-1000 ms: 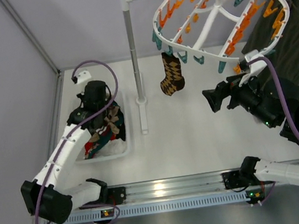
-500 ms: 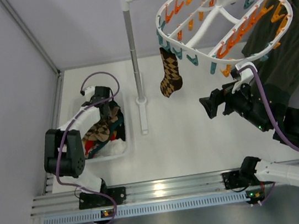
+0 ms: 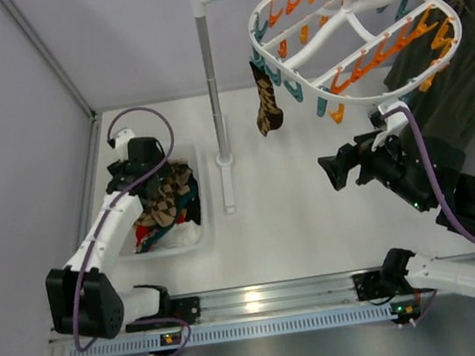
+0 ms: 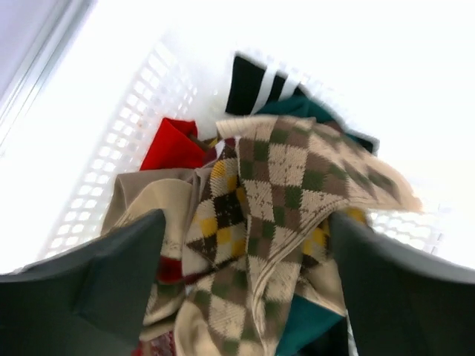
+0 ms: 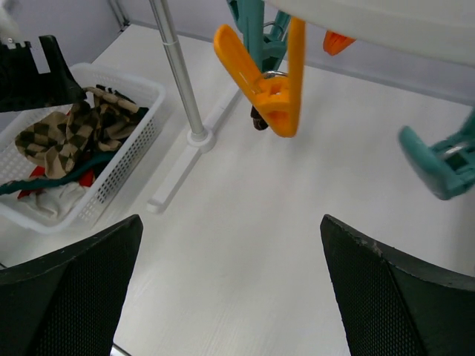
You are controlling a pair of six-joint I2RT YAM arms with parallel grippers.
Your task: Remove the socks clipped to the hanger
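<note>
Left gripper [image 4: 249, 259] has gone from pinched shut to spread wide over the basket [image 4: 141, 104]. Argyle socks [image 4: 274, 185] lie loose on the pile there, lower left of the top view. Hanger [image 3: 456, 19] has swung slightly, upper right. One last sock [image 3: 267, 107] hangs clipped at its left edge, just beside the pole [image 3: 213, 102]. Right gripper [image 5: 230, 230] is wide open and empty, below the clips. Likely next: pinch that sock low and pull straight down, slowly, since the hanger swings freely.
</note>
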